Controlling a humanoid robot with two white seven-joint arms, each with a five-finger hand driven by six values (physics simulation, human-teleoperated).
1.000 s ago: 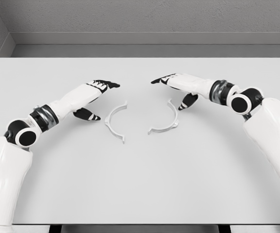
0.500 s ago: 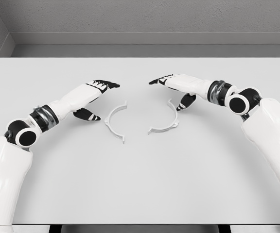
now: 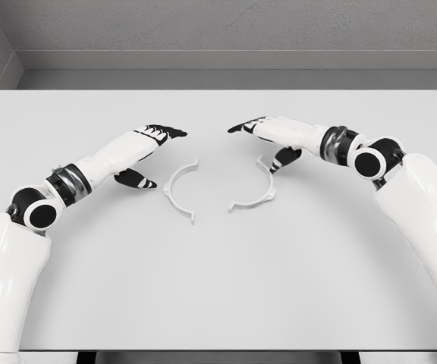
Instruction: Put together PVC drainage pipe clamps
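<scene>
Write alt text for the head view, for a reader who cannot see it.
Two white half-ring clamp pieces, the left clamp half and the right clamp half, lie apart on a white table, open sides facing each other. The left hand and right hand flank them, fingers open, holding nothing.

- Left arm in from near-left, forearm angled toward far-centre; left hand (image 3: 149,148) flat, fingers (image 3: 169,132) extended, thumb hanging low, holding nothing.
- Right arm in from right edge, elbow bent, forearm pointing left; right hand (image 3: 268,136) extended, fingers (image 3: 241,126) straight, thumb down, empty.
</scene>
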